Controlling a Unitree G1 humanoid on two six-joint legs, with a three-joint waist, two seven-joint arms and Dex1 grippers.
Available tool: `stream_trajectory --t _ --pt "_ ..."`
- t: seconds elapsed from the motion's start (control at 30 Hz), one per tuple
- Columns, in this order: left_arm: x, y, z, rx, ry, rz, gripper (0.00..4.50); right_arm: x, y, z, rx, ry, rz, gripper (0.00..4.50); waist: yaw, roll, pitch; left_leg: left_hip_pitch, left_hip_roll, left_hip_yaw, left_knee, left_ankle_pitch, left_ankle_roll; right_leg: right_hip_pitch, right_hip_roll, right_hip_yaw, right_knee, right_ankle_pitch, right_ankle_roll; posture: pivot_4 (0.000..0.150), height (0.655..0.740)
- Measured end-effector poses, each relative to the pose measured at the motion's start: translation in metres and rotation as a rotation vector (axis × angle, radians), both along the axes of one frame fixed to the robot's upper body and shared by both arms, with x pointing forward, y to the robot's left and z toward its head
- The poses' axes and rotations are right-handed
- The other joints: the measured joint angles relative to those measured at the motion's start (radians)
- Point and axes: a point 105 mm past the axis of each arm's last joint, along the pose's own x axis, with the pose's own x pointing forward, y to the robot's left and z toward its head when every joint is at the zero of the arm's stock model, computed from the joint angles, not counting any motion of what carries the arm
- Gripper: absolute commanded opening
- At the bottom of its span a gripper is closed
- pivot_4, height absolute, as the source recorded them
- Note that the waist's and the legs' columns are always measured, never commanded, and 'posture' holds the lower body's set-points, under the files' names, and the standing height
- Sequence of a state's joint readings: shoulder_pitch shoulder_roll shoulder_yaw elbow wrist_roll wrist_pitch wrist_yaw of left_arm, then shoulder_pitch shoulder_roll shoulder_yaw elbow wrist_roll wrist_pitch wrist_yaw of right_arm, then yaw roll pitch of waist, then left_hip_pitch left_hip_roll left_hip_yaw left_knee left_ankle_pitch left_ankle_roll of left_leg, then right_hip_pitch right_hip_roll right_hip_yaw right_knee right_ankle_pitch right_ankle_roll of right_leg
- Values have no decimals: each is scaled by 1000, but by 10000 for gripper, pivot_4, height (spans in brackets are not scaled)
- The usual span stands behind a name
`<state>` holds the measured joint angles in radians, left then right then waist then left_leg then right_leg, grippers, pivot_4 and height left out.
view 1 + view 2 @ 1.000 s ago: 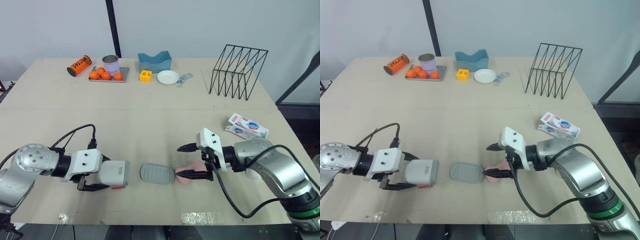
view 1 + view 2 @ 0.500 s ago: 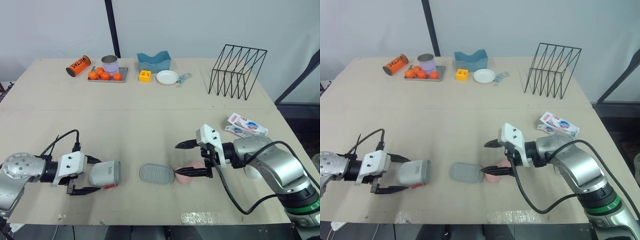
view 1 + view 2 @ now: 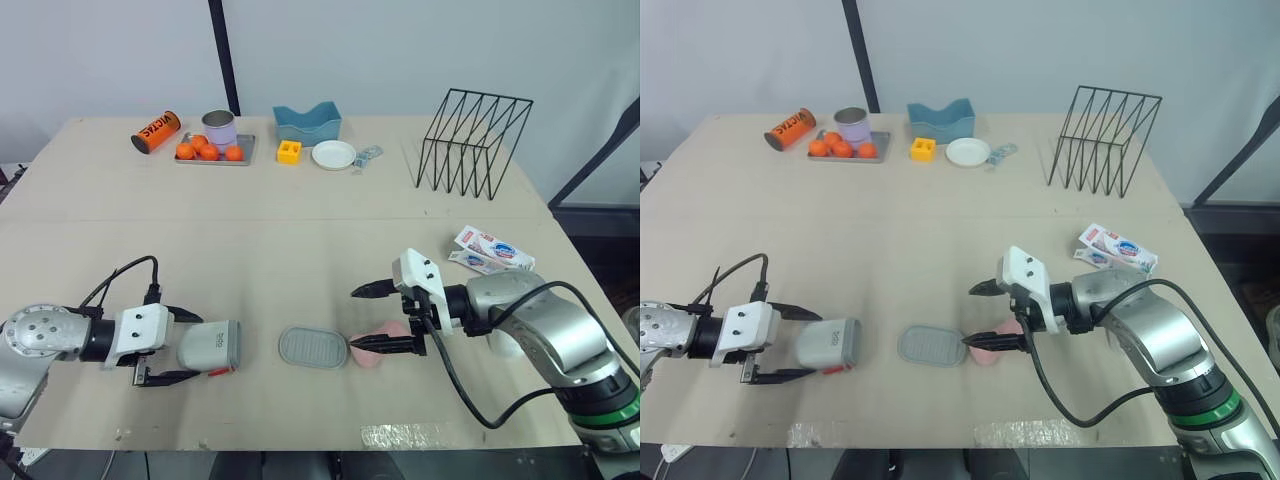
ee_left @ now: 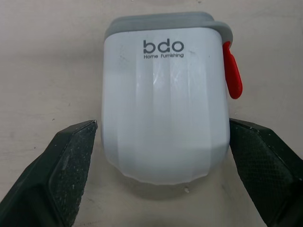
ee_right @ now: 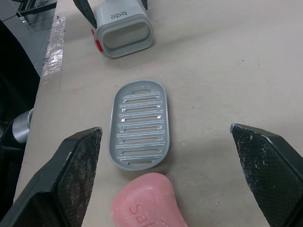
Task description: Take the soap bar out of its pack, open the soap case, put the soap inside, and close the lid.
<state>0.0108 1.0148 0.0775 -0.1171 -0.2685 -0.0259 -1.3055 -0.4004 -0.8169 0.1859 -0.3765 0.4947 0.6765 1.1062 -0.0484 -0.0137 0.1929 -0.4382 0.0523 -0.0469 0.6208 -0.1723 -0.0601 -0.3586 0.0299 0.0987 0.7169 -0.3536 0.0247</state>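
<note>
On the surface [image 3: 300, 250], the white soap case [image 4: 165, 113] lies left of the grey slatted tray [image 3: 314, 347], with the left hand [image 3: 204, 346] spread wide around it. The soap pack [image 3: 493, 252] (apparently emptied) sits well right of the tray. The pink soap bar [image 5: 144, 203], just right of the tray, lies under the wide-open right hand [image 3: 354, 320]. Loading and closing remain.

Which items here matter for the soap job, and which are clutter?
Job: pink soap bar, white case shell, grey slotted tray, soap pack.
Clutter: wire rack, orange can, oranges, tin, blue holder, yellow block, white plate.
</note>
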Motion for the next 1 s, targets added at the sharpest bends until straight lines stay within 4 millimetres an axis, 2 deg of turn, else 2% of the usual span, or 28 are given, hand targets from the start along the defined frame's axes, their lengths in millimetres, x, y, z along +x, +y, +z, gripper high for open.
stream_trajectory --t 0.13,0.33,0.47,0.57,0.77,0.9,1.0 --pt "-4 6 14 -21 0 20 44922 0 0 0 1 -1 2 45000 0 0 0 0 0 0 0 0 0 0 -1 0 0 0 0 1500 7400" --pt "-13 -3 31 -98 20 11 44922 0 1 -1 -1 -2 5 45000 0 0 0 0 0 0 0 0 0 0 0 0 0 0 0 1500 7400" --pt "-7 -10 51 -144 -18 11 44922 0 1 -1 -1 -1 6 45000 1 0 0 0 0 0 0 0 0 0 0 0 0 0 0 1500 7400" --pt "5 -27 71 -216 -132 -19 44922 4 -1 1 -5 -9 -6 45000 1 0 0 0 -1 0 0 0 0 0 0 0 0 0 0 1500 7400" --pt "5 -58 62 -388 -135 -70 44922 14 -9 6 -28 -41 -40 45000 0 0 0 0 0 0 0 0 0 0 0 0 0 0 -1 1500 7400" --pt "8 -65 69 -488 -172 -51 44922 17 -17 12 -44 -69 -65 45000 1 -1 0 0 0 0 0 0 0 0 0 0 0 0 0 1500 7400" --pt "-3 -67 63 -472 -151 -91 44922 17 -25 14 -76 -80 -81 45000 1 -1 0 0 0 0 0 0 0 0 0 0 0 0 0 1500 7400"
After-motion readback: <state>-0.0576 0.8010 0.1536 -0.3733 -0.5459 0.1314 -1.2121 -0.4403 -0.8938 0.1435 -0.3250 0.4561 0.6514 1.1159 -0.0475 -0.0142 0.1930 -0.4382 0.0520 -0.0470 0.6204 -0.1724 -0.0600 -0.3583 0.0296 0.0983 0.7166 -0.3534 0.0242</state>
